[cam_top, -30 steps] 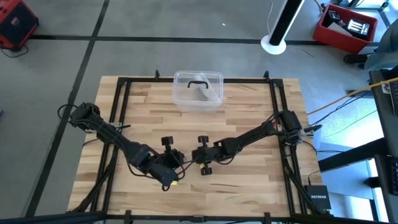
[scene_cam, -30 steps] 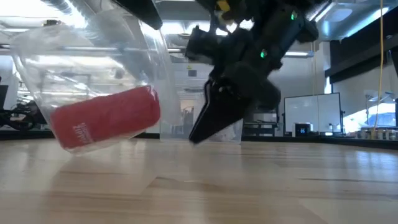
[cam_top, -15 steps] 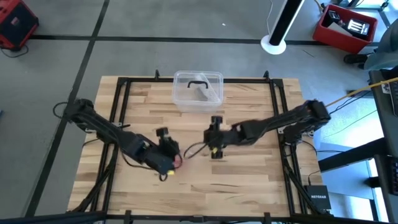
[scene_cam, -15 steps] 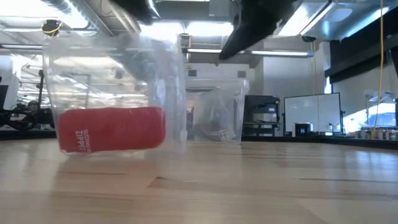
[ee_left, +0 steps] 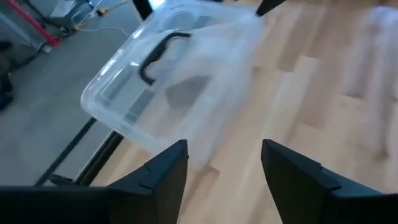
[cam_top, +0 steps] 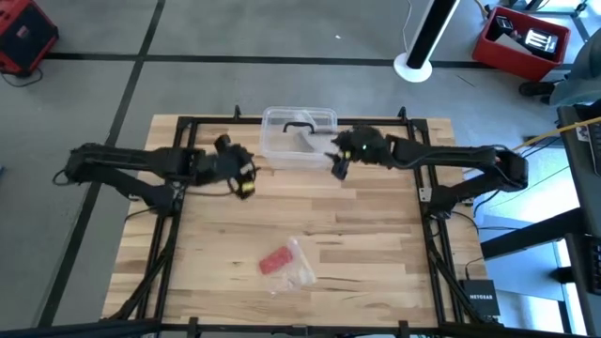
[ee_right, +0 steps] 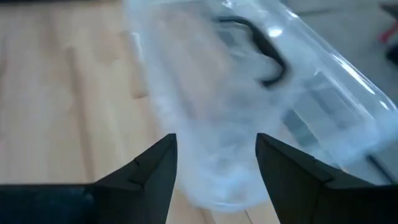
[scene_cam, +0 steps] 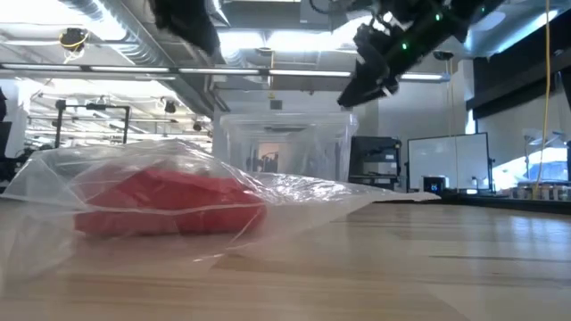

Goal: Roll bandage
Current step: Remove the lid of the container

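Note:
The bandage [cam_top: 275, 261] is a small red roll inside a clear plastic bag [cam_top: 299, 268] that lies flat on the wooden table near its front edge. In the low view the bandage [scene_cam: 169, 203] fills the left foreground. My left gripper [cam_top: 246, 180] hovers open over the far left of the table, and the left wrist view shows its fingers apart [ee_left: 224, 168]. My right gripper [cam_top: 336, 167] hovers open at the far middle, its fingers apart [ee_right: 216, 167] too. Both are beside the clear box [cam_top: 299, 138] and far from the bandage.
The clear plastic box with a black handle [ee_left: 158, 53] stands at the table's far edge between the two grippers, with a crumpled clear bag inside. A black frame [cam_top: 178, 188] runs around the table. Bare wood lies between the grippers and the bag.
Both grippers have let go of the clear bag and drawn up and back toward the table's far edge, the left to the box's left, the right to its right. The bag with the bandage, held upright before, has dropped and now lies flat on the table.

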Robot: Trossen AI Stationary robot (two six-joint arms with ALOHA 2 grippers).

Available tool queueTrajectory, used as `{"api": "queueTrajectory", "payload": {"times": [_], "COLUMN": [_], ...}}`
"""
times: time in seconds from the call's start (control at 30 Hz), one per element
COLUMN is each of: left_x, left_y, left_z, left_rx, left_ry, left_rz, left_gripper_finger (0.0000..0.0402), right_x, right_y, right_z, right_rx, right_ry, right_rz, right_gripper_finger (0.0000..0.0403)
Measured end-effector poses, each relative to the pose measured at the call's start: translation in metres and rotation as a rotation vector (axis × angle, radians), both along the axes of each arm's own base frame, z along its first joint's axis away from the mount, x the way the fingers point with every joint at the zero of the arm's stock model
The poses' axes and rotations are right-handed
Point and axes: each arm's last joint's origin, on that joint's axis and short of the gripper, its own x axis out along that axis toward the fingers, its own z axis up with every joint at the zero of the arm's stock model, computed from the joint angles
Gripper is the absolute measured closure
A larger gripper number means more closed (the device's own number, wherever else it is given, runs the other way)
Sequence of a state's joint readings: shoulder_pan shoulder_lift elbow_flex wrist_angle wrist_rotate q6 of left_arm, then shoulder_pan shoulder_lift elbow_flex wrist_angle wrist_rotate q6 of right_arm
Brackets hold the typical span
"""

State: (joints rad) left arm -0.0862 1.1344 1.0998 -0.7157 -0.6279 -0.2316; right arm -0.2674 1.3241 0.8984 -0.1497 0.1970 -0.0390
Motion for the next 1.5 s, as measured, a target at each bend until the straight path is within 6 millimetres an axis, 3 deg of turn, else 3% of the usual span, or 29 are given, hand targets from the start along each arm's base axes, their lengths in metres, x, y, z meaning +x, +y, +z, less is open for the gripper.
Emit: {"api": "queueTrajectory", "payload": {"times": [0.33, 0.53, 0.8, 1.0, 1.27, 1.5], "left_x": [-0.003, -0.016, -0.022, -0.019, -0.017, -0.013], "left_y": [0.092, 0.124, 0.137, 0.14, 0.154, 0.151], "left_z": [-0.048, -0.061, -0.082, -0.077, -0.093, -0.092], "left_rx": [-0.15, -0.252, -0.311, -0.255, -0.369, -0.396], "left_ry": [-0.182, -0.287, -0.318, -0.356, -0.355, -0.376], "left_rz": [0.09, 0.187, 0.259, 0.223, 0.268, 0.212], "left_gripper_finger": [0.0189, 0.0189, 0.0191, 0.0191, 0.0192, 0.0192], "right_x": [-0.037, -0.051, -0.05, -0.046, -0.038, -0.038], "right_y": [-0.058, -0.08, -0.081, -0.083, -0.089, -0.088], "right_z": [-0.006, -0.007, -0.008, -0.015, -0.026, -0.026], "right_rx": [0.188, 0.349, 0.379, 0.397, 0.455, 0.481], "right_ry": [-0.118, -0.19, -0.218, -0.202, -0.208, -0.208], "right_rz": [-0.265, -0.262, -0.192, -0.182, -0.203, -0.178], "right_gripper_finger": [0.0182, 0.0182, 0.0182, 0.0182, 0.0182, 0.0182]}}
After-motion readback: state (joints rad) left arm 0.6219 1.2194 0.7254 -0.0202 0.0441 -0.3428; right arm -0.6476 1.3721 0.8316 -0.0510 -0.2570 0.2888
